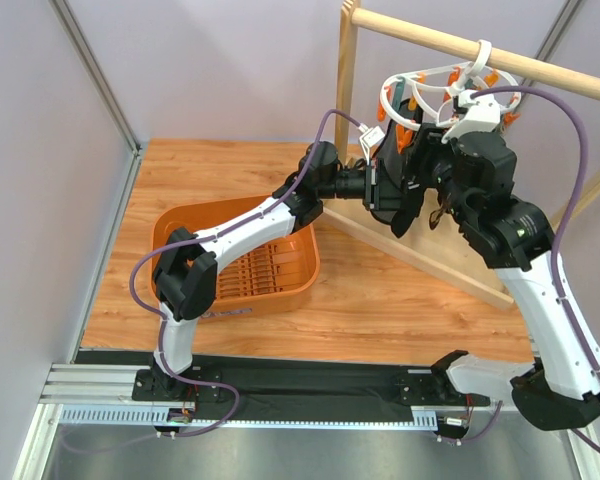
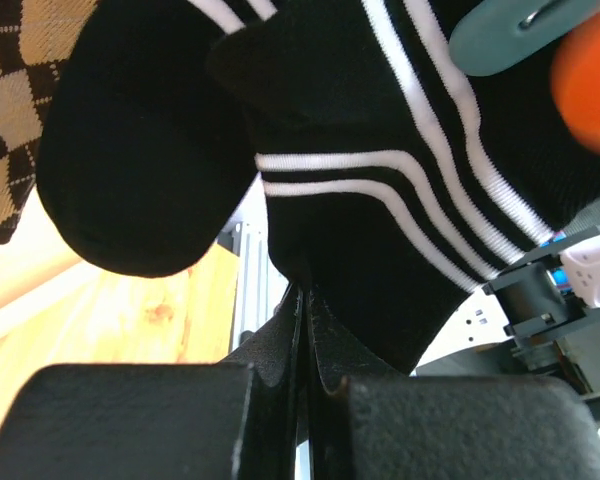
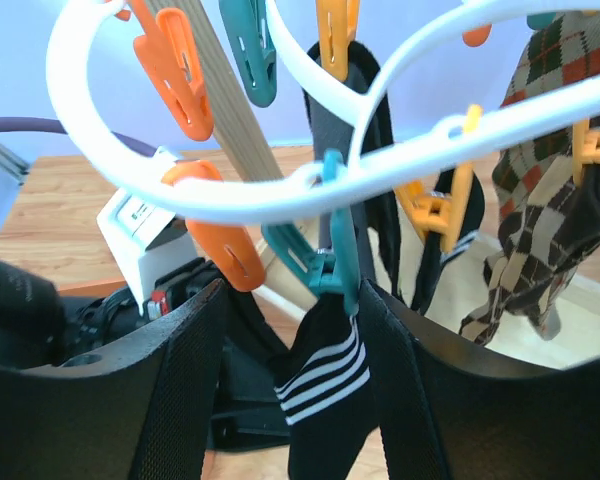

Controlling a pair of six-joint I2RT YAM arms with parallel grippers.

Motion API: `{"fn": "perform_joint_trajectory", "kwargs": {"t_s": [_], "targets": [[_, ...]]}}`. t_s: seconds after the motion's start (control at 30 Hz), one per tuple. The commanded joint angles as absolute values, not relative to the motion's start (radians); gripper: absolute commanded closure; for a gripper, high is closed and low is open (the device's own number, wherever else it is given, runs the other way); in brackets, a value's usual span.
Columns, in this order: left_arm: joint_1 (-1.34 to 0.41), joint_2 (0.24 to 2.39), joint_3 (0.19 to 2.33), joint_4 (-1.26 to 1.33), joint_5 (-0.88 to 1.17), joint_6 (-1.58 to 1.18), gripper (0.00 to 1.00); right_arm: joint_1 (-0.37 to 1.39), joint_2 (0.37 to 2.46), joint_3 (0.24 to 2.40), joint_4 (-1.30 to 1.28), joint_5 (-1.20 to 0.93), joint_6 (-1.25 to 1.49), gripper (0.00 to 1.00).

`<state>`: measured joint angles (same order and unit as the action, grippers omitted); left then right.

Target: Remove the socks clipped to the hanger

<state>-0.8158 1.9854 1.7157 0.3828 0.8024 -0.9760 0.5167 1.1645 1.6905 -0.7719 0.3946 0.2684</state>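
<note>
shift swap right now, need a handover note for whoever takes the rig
Left hand: shut on the lower end of the black striped sock.
Right hand: open, fingers either side of the teal clip holding that sock.
Hanger hangs on the wooden rail, with argyle socks and others clipped on it.
Done: no sock shows in the orange basket.
Left: free this sock, then all the rest.

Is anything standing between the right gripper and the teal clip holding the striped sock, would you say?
Nothing visible does: the teal clip and striped sock hang directly inside the open right gripper, beneath the hanger ring.
</note>
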Motion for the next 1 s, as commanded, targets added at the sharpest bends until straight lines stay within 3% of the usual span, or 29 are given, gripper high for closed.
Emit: {"fn": "perform_joint_trajectory", "kwargs": {"t_s": [0.0,0.3,0.97], "targets": [[-0.821,1.925,1.746,0.365,0.798,-0.934,1.0,0.522,1.175,1.72,-0.68,0.446,0.176,0.43],[-0.821,1.936,1.763,0.382,0.801,-0.96,1.0,0.522,1.157,1.687,-0.612,0.509,0.094,0.46],[-0.821,1.925,1.778,0.348,0.808,-0.956,1.0,0.522,1.173,1.629,-0.528,0.463,0.051,0.41]]}}
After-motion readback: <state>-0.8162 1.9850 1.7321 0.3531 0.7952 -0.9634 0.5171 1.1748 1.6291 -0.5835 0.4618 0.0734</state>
